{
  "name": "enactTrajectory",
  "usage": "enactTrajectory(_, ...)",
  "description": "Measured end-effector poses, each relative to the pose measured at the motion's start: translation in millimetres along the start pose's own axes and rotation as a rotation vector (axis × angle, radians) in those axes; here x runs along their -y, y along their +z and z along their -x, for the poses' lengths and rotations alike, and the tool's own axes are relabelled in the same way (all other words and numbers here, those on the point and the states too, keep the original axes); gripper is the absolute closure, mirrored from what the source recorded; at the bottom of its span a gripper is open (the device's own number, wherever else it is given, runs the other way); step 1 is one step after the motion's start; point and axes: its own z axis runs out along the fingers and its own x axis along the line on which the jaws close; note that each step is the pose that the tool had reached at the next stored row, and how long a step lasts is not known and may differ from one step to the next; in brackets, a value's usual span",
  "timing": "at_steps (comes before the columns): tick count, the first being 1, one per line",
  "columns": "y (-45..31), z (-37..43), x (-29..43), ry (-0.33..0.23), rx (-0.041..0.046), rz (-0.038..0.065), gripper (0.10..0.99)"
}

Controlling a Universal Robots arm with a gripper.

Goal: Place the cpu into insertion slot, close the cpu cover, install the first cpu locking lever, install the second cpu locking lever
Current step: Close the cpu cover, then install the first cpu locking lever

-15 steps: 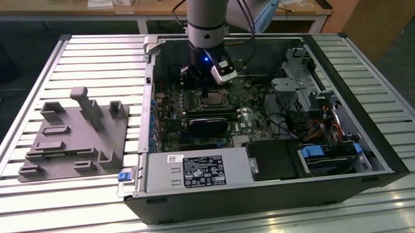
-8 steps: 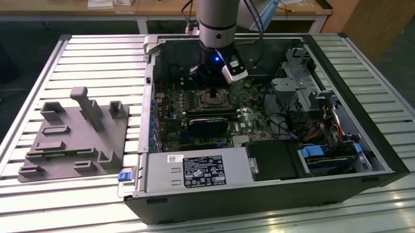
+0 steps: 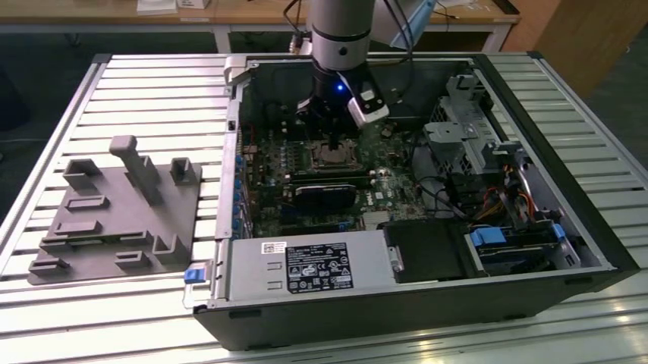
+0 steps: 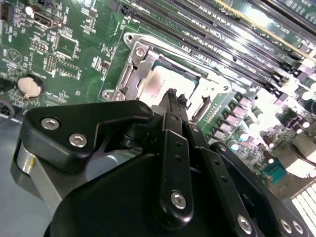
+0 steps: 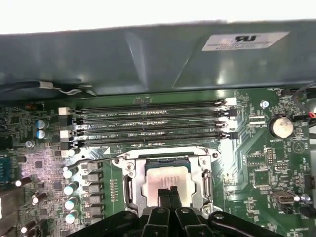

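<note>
The cpu (image 5: 166,178) is already lying flat in the insertion slot (image 3: 330,156) on the green board (image 5: 256,163), so the first step is looking done. The cpu cover (image 5: 201,173) is lying down around it as a silver frame, with the pale chip face showing through its cut-out — closed, as far as I can judge. A thin metal lever (image 5: 101,159) is running between the socket and the long memory slots (image 5: 153,121). I cannot tell whether it is latched, so the lever steps are looking unfinished. The gripper (image 5: 168,193) is hanging right over the chip, fingers drawn together with nothing between them and tips at or just above the metal face. All this is sitting inside the open computer case (image 3: 567,250), which is also holding a power supply (image 3: 303,267) and drive bays (image 3: 506,243) — a grey holder tray (image 3: 102,220) is lying beside it on the slatted table (image 3: 152,83).
</note>
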Motion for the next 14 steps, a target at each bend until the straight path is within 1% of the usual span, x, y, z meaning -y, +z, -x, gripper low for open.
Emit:
enactTrajectory(9,-13.4,0.4,-0.4,0.0,0.0,0.0,0.98)
enactTrajectory(14,-14.0,0.4,-0.4,0.0,0.0,0.0,0.98)
